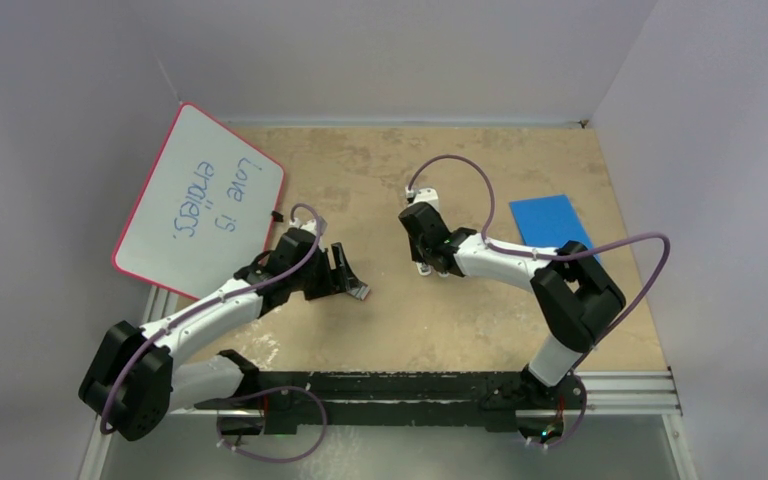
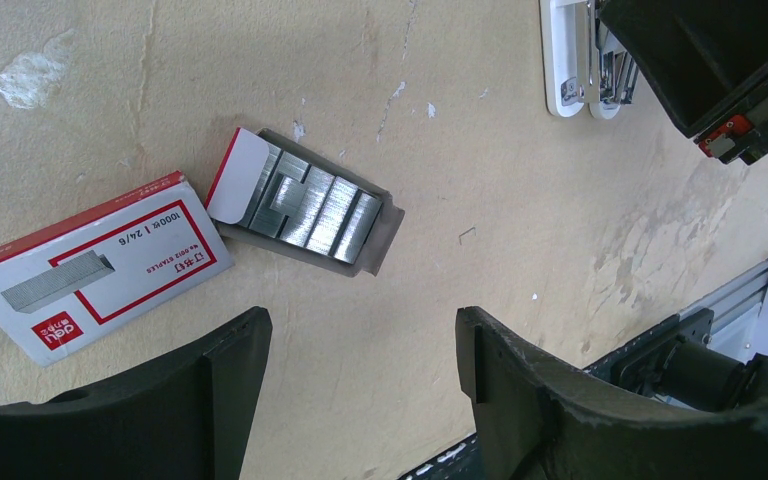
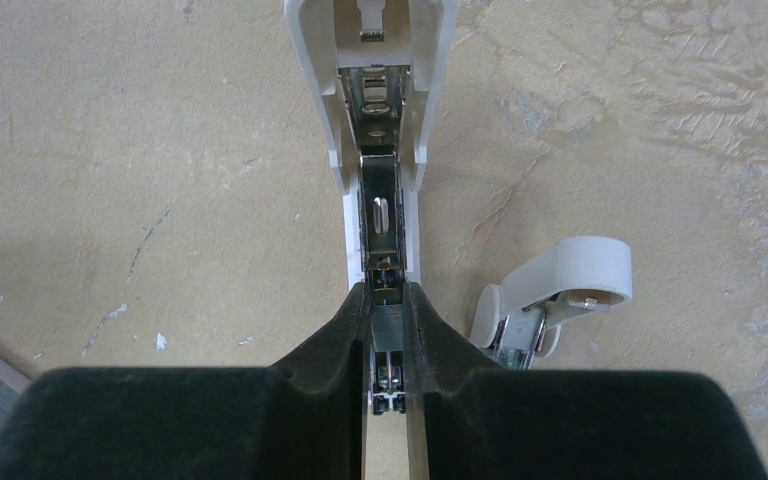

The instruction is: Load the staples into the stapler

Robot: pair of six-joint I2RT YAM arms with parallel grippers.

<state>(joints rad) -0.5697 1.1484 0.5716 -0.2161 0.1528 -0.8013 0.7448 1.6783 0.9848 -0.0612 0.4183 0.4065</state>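
Note:
The staples (image 2: 310, 210) are a grey ribbed block lying in an open cardboard tray on the table, just beyond my left gripper (image 2: 360, 340). That gripper is open and empty, its fingers apart above bare table. In the top view the staples (image 1: 360, 292) lie at the tip of the left gripper (image 1: 345, 275). The stapler (image 3: 370, 100) is white and lies open, its metal inner channel exposed. My right gripper (image 3: 387, 295) is shut on the near end of that channel. The stapler also shows in the left wrist view (image 2: 580, 60) and, small, under the right gripper (image 1: 422, 262).
A red-and-white staple box (image 2: 90, 265) lies left of the tray. A short stubby white piece (image 3: 560, 290) lies right of the stapler. A whiteboard (image 1: 200, 200) leans at the back left. A blue sheet (image 1: 552, 225) lies at the right. A metal rail (image 1: 460, 390) runs along the near edge.

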